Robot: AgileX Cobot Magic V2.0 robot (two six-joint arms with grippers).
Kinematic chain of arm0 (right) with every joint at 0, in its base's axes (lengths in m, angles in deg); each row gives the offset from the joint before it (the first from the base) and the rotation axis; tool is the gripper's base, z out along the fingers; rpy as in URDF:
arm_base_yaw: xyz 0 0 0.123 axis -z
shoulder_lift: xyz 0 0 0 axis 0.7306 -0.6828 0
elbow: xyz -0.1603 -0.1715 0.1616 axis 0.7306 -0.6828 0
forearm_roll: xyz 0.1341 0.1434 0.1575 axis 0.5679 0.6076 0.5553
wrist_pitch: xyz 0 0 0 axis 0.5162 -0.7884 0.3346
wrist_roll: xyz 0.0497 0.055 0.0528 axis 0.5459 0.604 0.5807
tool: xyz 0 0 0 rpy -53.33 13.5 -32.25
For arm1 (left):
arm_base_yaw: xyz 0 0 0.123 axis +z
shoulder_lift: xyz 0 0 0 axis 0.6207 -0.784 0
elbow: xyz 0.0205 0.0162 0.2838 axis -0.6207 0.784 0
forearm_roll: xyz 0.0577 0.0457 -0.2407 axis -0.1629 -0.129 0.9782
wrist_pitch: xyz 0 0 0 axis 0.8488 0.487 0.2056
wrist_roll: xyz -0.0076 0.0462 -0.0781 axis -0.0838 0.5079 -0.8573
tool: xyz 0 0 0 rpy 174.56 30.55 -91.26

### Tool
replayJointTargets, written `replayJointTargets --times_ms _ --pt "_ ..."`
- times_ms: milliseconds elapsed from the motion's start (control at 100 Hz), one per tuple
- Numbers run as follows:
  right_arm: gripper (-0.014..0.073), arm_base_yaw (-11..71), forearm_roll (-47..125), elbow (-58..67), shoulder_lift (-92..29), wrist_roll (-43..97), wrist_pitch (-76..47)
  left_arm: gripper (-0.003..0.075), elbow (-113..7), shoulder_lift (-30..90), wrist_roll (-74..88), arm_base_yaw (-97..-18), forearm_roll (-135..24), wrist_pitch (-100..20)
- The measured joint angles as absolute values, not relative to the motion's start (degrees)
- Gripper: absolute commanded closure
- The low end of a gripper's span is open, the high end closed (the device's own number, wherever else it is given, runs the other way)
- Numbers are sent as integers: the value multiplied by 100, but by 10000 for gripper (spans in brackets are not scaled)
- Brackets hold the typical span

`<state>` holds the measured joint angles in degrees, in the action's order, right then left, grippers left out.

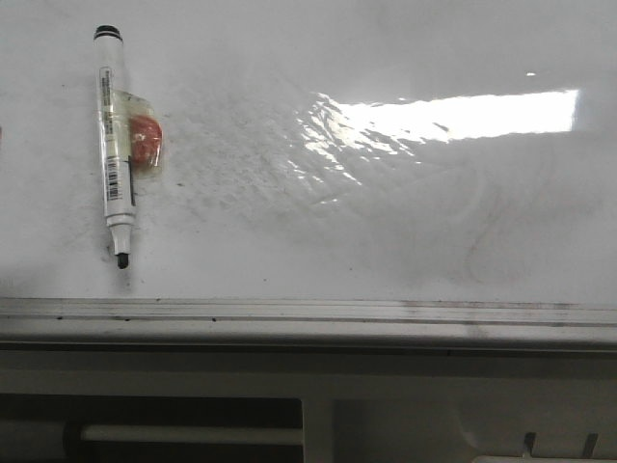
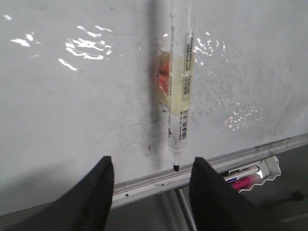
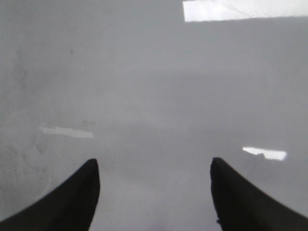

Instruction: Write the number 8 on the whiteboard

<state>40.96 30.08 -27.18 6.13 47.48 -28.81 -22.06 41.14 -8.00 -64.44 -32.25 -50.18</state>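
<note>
No drawn figure could be made out on the whiteboard (image 1: 386,222); its glossy face carried only grey erased-ink smudges and a bright glare patch (image 1: 463,116), which washed out part of the surface; the number 8 was nowhere to be seen in any view. Neither arm showed in the front view. The marker pen (image 1: 115,145) lay flat on the board at its left side, black tip toward the silver edge rail (image 1: 308,311), with a yellowish taped patch and a red blob (image 1: 147,143) stuck beside its barrel; what that blob was could not be told.

In the left wrist view the left gripper (image 2: 151,185) hung above the rail, jaws spread wide and holding nothing, the pen's tip (image 2: 176,167) between them but apart from both; a tray of pens (image 2: 250,175) was partly cut off below the rail.

The right gripper (image 3: 154,190) faced bare blurred board, jaws likewise spread and empty.
</note>
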Motion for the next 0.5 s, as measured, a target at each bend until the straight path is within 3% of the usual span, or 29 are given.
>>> replayJointTargets --times_ms 430,500 --pt "156 4096 3078 -2718 535 4748 -2906 410 -2456 2833 -674 -7623 -2667 -3889" --pt "156 4096 3087 -2718 535 4748 -2906 440 -2494 2691 -674 -7664 -2642 -3762"
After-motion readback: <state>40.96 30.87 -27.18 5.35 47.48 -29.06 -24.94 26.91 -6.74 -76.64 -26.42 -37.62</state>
